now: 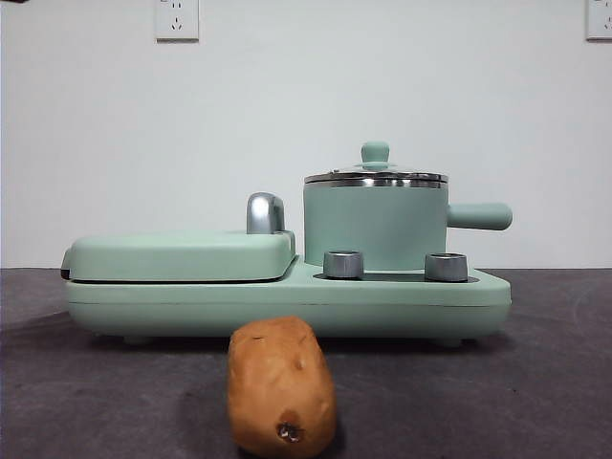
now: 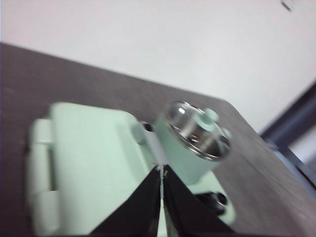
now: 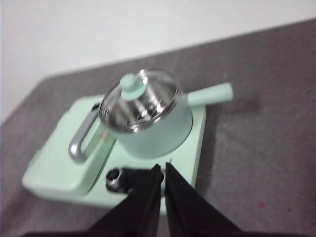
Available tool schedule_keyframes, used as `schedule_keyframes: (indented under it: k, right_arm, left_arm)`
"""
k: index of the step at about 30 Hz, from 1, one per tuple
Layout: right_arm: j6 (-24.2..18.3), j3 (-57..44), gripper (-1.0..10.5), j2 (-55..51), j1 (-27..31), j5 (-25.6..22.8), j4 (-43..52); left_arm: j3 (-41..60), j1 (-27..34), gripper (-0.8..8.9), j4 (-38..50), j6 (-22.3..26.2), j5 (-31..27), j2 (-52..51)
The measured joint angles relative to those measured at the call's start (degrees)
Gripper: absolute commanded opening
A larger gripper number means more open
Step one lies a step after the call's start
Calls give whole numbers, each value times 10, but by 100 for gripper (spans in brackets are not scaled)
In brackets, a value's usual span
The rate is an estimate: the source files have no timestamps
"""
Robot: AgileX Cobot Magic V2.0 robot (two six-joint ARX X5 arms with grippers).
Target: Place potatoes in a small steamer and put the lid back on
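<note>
An orange-brown potato (image 1: 281, 398) with a dark spot at its near end lies on the dark table in front of the cooker. The small steamer (image 1: 376, 228) (image 2: 183, 150) (image 3: 157, 134), a mint-green pot with a side handle, stands on the right half of the cooker base. Its glass lid (image 1: 376, 176) (image 2: 197, 131) (image 3: 139, 101) with a green knob rests on the pot's rim. My left gripper (image 2: 162, 170) hovers shut in front of the cooker. High over the table in front of the cooker, my right gripper (image 3: 163, 167) is shut and empty. Neither gripper shows in the front view.
The mint-green cooker base (image 1: 402, 296) carries a flat lidded griddle (image 1: 182, 254) (image 2: 94, 153) with a steel handle (image 1: 265, 212) (image 3: 81, 140) on its left half. Two steel dials (image 1: 343, 264) (image 1: 446, 267) sit on the base before the steamer. A white wall stands behind.
</note>
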State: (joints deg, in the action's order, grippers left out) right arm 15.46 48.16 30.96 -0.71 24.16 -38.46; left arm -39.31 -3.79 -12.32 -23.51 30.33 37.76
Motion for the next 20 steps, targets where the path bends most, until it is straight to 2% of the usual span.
schedule_keyframes:
  k: [6, 10, 12, 15, 20]
  right_arm:
    - [-52, 56, 13, 64, 0, 87, -25]
    - [-63, 60, 13, 89, 0, 147, -24]
    - [-63, 60, 13, 96, 0, 153, -24]
    - [-64, 60, 13, 101, 0, 153, -25]
    - [-65, 60, 35, 99, 0, 154, -24]
  left_arm:
    - [-106, -12, 8, -75, 9, 79, 104]
    - [-169, -30, 8, -134, 50, 102, 151]
    - [-188, -38, 18, -158, 71, 102, 166]
    - [-205, -50, 86, -177, 96, 102, 182]
    - [-216, -63, 247, -180, 111, 103, 196]
